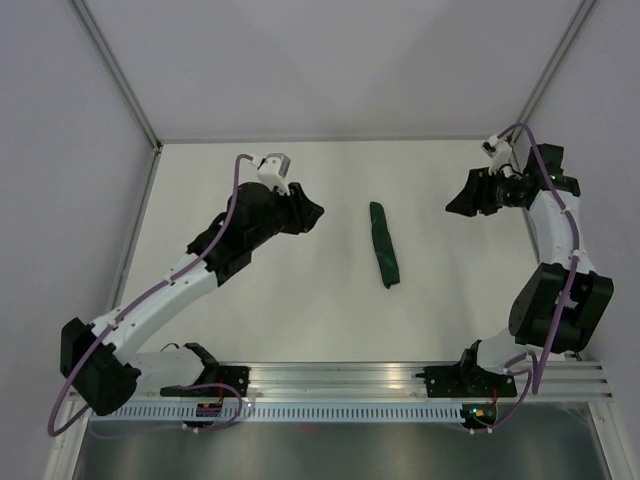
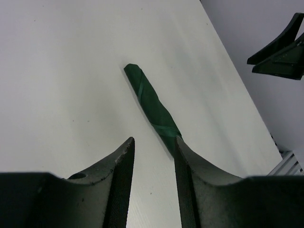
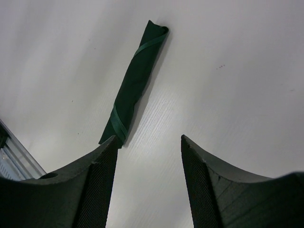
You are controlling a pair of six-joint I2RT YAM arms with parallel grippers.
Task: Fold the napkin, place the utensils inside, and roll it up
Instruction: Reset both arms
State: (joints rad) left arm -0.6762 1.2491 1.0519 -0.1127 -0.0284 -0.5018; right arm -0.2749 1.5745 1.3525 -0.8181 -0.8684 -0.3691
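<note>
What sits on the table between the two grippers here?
The rolled dark green napkin, alone, with bare table between it and the left gripper and the right gripper; the top view shows it.

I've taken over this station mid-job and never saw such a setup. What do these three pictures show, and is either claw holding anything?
These are a left robot arm and a right robot arm, bolted at the near edge of a white table. The wide picture comes from a fixed camera above and behind them; the other two come from a camera on each wrist, looking past its own dark fingers. On the table lies a dark green cloth napkin, rolled into a slim tube. No utensils show; whether they are inside the roll cannot be seen. The left gripper and the right gripper stand on either side of the roll, apart from it, both open and holding nothing.
</note>
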